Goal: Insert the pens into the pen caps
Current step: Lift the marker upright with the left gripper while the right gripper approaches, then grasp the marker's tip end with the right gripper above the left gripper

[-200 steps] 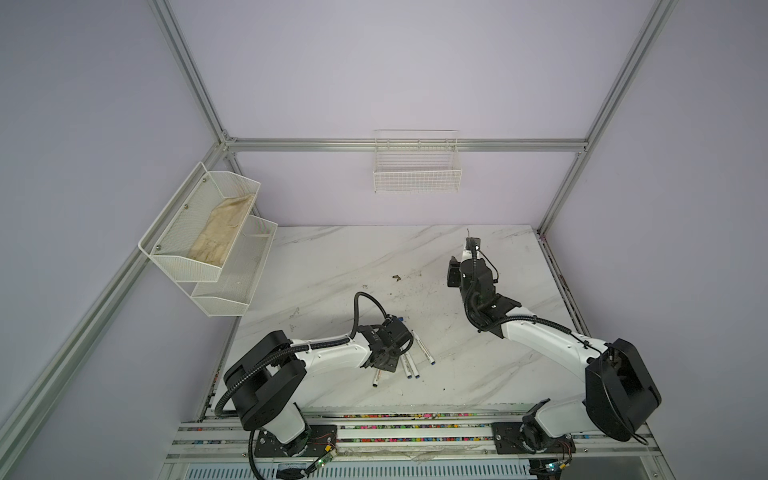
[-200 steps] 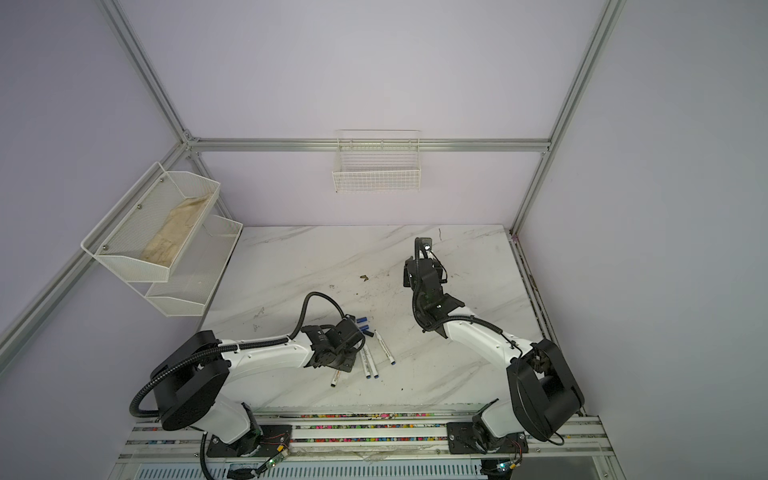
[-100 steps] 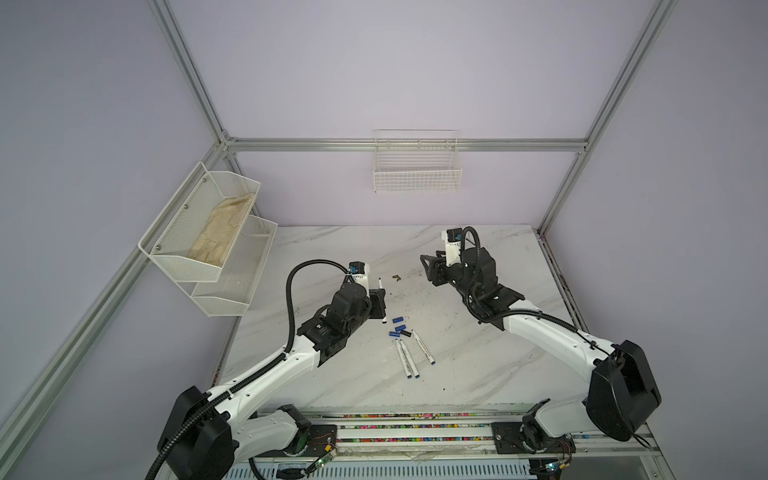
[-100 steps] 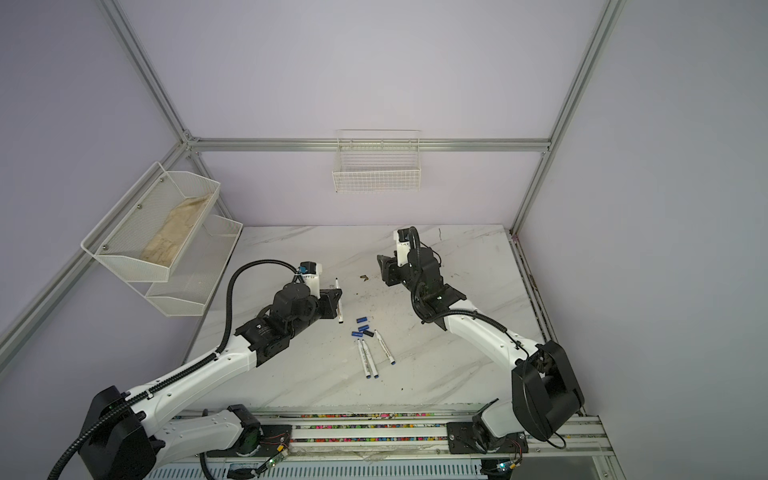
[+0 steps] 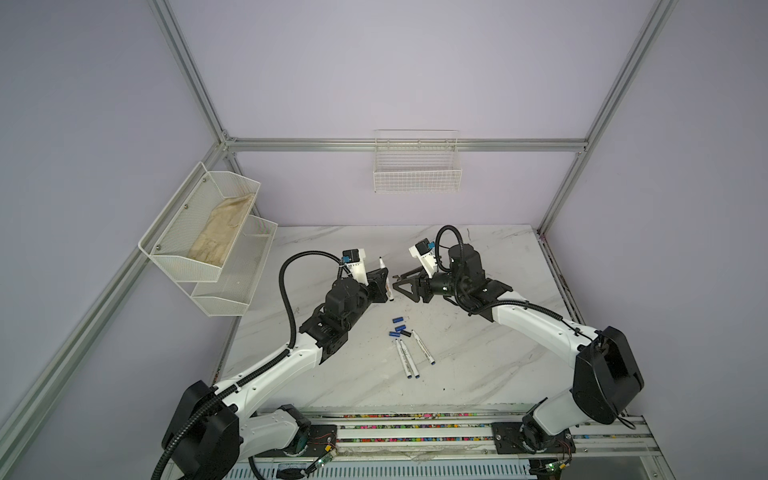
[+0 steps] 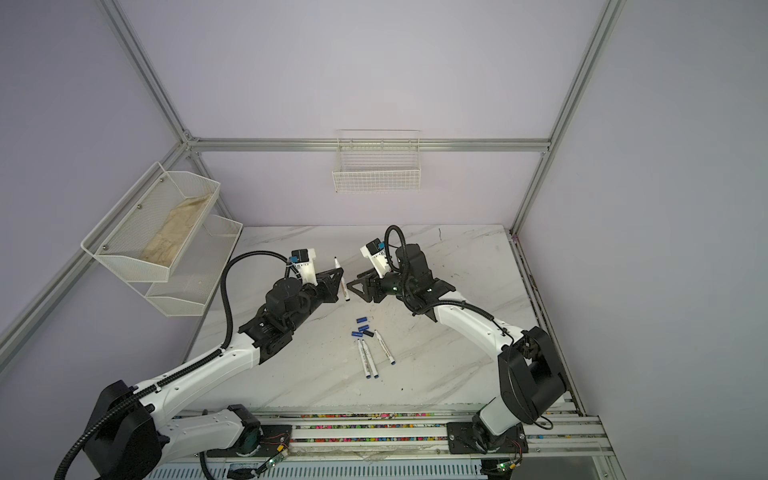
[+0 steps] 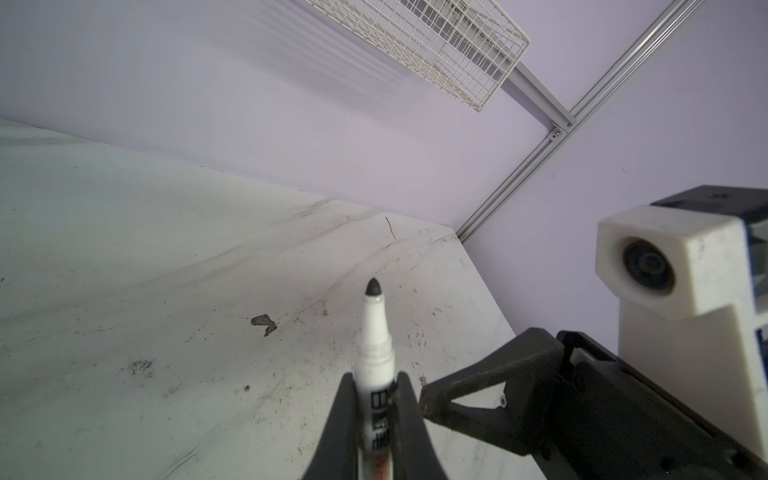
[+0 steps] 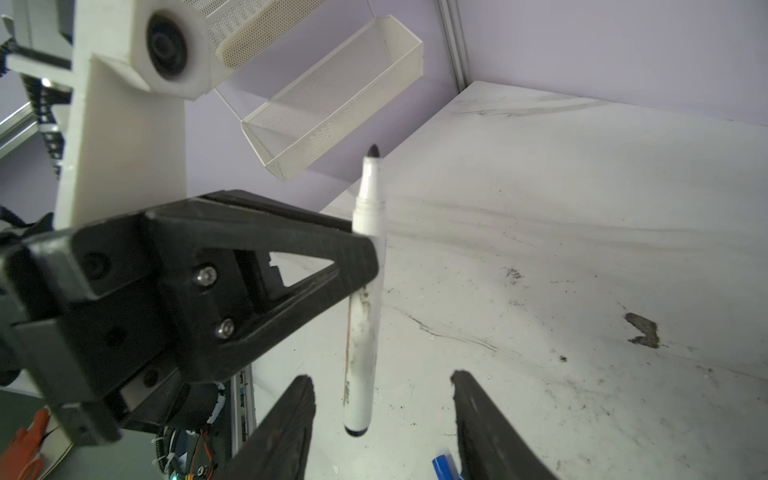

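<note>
Moved: since a second earlier the left arm had lifted off the row of lying pens and the right arm had swung round to face it, so the two grippers met above the middle of the tabletop.
Held pen: slim white-barrelled marker pen point(image 5: 381, 264) point(image 6: 337, 266) point(image 7: 374, 345) point(image 8: 362, 332) with dark lettering, uncapped, standing nearly upright above the tabletop, dark tip up, dark end down.
Left gripper point(image 5: 384, 283) point(image 6: 341, 283) point(image 7: 375, 385): black jaws clamped on the pen's barrel at about mid-length.
Right gripper point(image 5: 395, 285) point(image 6: 352, 281) point(image 8: 380, 383): black jaws spread apart and holding nothing, pointed at the pen's lower half; one fingertip sat just beside the left gripper's finger, and contact could not be judged.
Other pens: three more white marker pens with blue ends lay flat nearer the robot's base, two side by side point(image 5: 403, 359) point(image 6: 365, 360) and one point(image 5: 423, 348) point(image 6: 385, 348) just beside them, angled away.
Caps: short blue cylindrical caps point(image 5: 398, 320) point(image 6: 362, 320) and one black cap point(image 5: 405, 333) point(image 6: 368, 333) lay loose at the far ends of those pens.
Tabletop: white marble-patterned tabletop point(image 5: 478, 353) point(image 6: 440, 357), scuffed with dark marks.
Walls: a white wire basket point(image 5: 417, 176) point(image 6: 376, 176) hung on the back wall; a white two-tier mesh shelf point(image 5: 178, 249) point(image 6: 124, 257) on the left wall held a beige cloth point(image 5: 220, 232) point(image 6: 174, 228).
</note>
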